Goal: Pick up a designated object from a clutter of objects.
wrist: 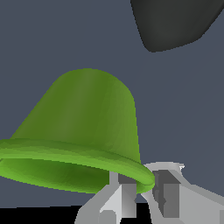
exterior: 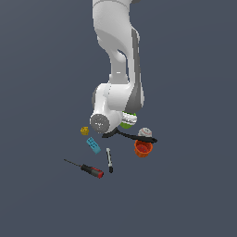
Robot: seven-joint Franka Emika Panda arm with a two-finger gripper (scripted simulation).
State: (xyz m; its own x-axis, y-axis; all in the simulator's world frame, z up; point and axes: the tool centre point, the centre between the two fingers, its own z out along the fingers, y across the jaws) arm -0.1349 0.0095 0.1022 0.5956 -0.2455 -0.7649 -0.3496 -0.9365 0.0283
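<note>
Most of the lime-green cup (exterior: 127,121) is hidden in the exterior view behind the arm's wrist (exterior: 111,104); only a sliver of green shows at the wrist's 4 o'clock. The wrist view shows it plainly (wrist: 83,131): the gripper (wrist: 142,183) is clamped on its thick rim, one finger (wrist: 120,192) inside and one outside. A dark shape, cut off by the frame, sits at the cup's 1 o'clock. The orange-red cup (exterior: 143,148) stands open; its contents cannot be made out. The black spatula (exterior: 134,136) touches its rim, beside the white-grey ball (exterior: 145,132). Bare grey floor (exterior: 41,194) surrounds the clutter.
</note>
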